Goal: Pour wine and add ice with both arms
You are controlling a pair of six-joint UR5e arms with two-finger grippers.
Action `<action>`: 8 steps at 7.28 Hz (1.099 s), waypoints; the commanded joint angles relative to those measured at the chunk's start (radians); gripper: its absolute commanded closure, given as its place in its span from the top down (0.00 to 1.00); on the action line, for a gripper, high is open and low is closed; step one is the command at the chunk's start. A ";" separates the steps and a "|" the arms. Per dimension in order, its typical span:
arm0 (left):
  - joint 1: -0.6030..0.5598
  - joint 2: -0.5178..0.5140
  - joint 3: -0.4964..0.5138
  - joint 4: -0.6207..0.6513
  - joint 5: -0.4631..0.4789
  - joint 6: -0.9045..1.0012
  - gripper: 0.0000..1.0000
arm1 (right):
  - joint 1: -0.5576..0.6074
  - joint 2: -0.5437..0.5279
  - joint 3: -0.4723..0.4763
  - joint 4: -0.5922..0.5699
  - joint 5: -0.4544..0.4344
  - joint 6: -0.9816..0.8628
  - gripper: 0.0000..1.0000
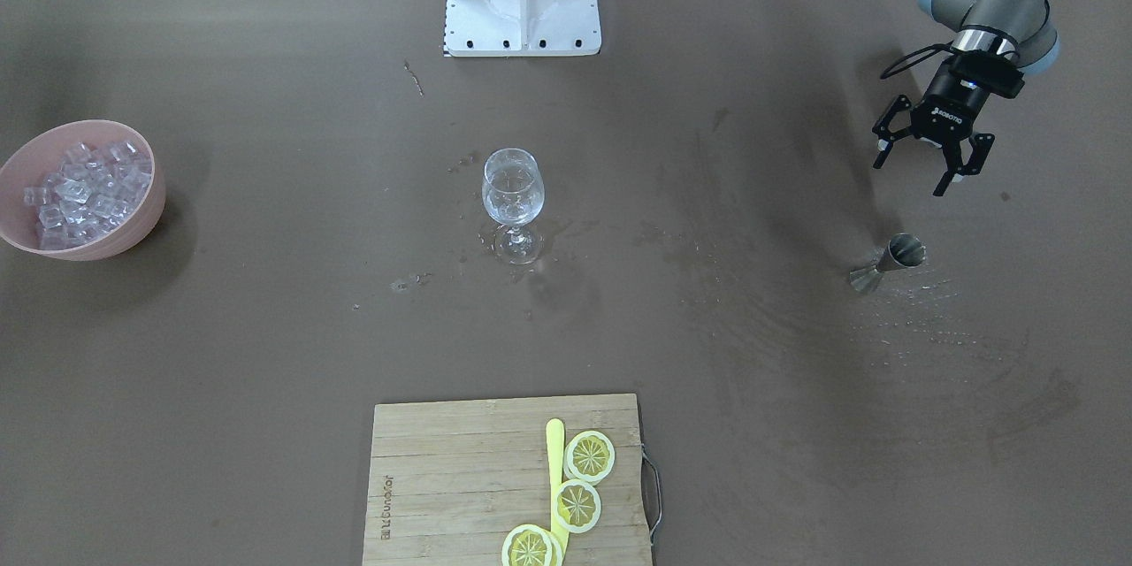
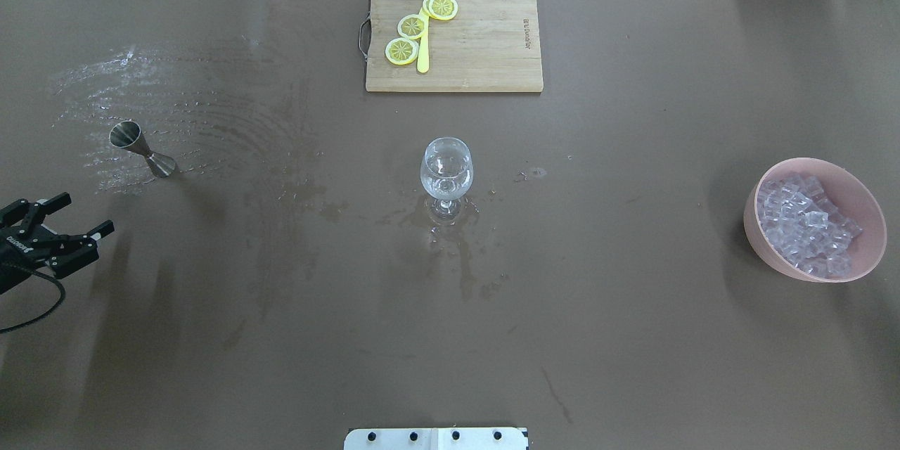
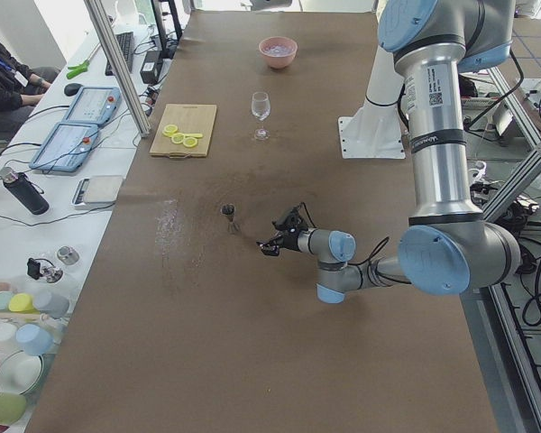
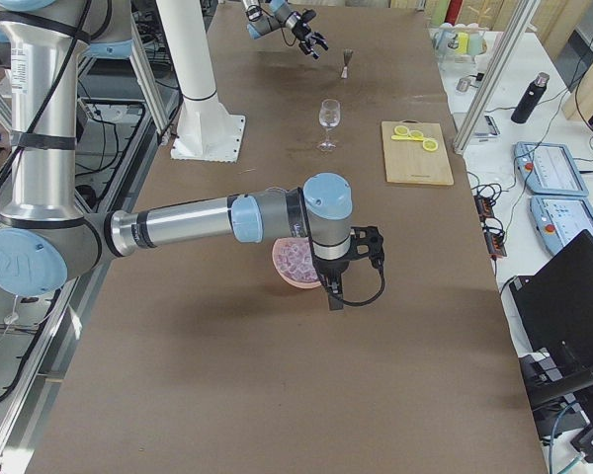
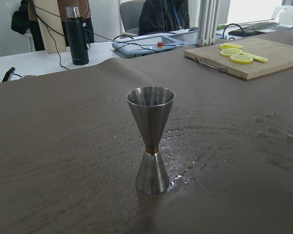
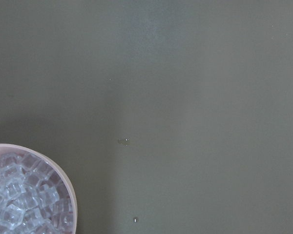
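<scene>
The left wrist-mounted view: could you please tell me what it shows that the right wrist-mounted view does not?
Only the left wrist view shows the upright steel jigger, the cutting board with lemon slices and a black bottle. Only the right wrist view shows the pink bowl of ice. Both show the brown table with droplets.

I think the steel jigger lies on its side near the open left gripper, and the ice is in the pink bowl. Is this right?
Not fully. The jigger stands upright, as the left wrist view shows. The rest holds: the left gripper is open near it, and the ice is in the pink bowl.
</scene>
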 commanded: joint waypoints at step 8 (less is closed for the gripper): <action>-0.772 -0.182 -0.031 0.652 -0.828 0.281 0.97 | 0.000 0.002 0.000 0.001 0.000 0.002 1.00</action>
